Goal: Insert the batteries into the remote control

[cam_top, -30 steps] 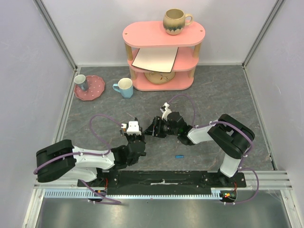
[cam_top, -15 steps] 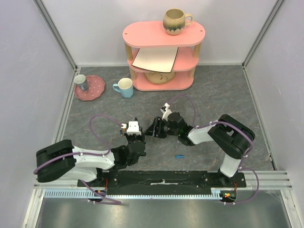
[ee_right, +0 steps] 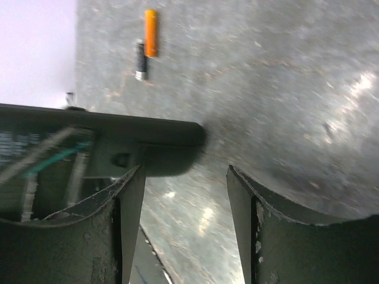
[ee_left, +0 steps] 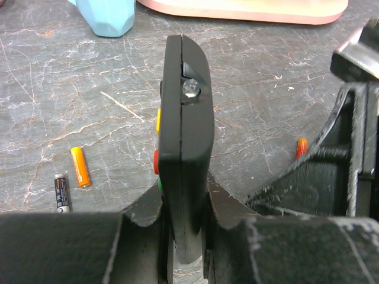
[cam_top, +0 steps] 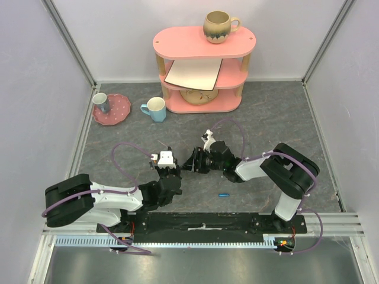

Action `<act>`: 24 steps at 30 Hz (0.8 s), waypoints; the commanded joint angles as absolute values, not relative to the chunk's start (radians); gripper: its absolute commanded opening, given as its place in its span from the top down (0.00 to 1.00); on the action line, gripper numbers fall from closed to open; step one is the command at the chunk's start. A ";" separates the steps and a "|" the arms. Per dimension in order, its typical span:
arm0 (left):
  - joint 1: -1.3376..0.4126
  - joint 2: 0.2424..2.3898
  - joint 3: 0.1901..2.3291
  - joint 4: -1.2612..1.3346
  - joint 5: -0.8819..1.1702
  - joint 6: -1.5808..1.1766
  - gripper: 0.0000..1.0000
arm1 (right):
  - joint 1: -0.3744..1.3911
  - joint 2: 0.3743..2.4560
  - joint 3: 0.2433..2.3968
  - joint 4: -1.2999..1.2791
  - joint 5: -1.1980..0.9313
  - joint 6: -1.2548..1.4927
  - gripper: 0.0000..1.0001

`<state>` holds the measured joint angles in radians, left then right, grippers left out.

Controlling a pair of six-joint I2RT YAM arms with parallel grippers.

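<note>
My left gripper [ee_left: 185, 207] is shut on the remote control [ee_left: 183, 136], a slim black bar held on edge with coloured buttons along its left side. In the top view the left gripper [cam_top: 168, 170] sits mid-table, facing the right gripper [cam_top: 188, 161]. My right gripper [ee_right: 185, 177] is open, and the remote's end [ee_right: 124, 139] lies just beyond its left finger. An orange battery [ee_left: 79, 166] and a black battery [ee_left: 61, 191] lie on the table left of the remote. A red-orange battery [ee_left: 301, 147] lies beside the right gripper. A blue battery [cam_top: 224, 194] lies near the front edge.
A pink shelf [cam_top: 201, 65] with a mug [cam_top: 219, 26] on top stands at the back. A light blue cup [cam_top: 156, 109] and a pink plate [cam_top: 118, 112] carrying a small cup [cam_top: 100, 102] sit at the back left. White walls close in the table.
The right gripper has edged slightly right, away from the remote. The left arm has held still with the remote.
</note>
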<state>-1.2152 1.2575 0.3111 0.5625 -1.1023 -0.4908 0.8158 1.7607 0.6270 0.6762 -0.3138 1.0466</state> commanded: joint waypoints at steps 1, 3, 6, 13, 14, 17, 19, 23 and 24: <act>-1.221 1.247 0.308 0.538 -1.163 -0.522 0.98 | 0.818 1.763 0.581 0.519 -0.290 0.989 0.36; -1.221 1.250 0.308 0.538 -1.163 -0.522 0.98 | 0.818 1.752 0.580 0.514 -0.288 0.991 0.35; -1.221 1.250 0.308 0.537 -1.160 -0.525 0.98 | 0.815 1.737 0.580 0.509 -0.288 0.988 0.35; -1.223 1.253 0.310 0.529 -1.151 -0.537 0.98 | 0.815 1.684 0.574 0.563 -0.282 1.008 0.29; -1.223 1.253 0.310 0.528 -1.147 -0.538 0.98 | 0.815 1.674 0.572 0.581 -0.278 1.014 0.25; -1.223 1.250 0.310 0.522 -1.144 -0.538 0.98 | 0.810 1.651 0.592 0.586 -0.262 1.017 0.22; -1.223 1.247 0.310 0.522 -1.144 -0.538 0.98 | 0.807 1.661 0.627 0.572 -0.264 1.012 0.22; -1.223 1.249 0.314 0.520 -1.141 -0.537 0.98 | 0.807 1.700 0.670 0.571 -0.285 1.017 0.23; -1.223 1.249 0.314 0.520 -1.141 -0.537 0.98 | 0.805 1.707 0.679 0.575 -0.288 1.022 0.23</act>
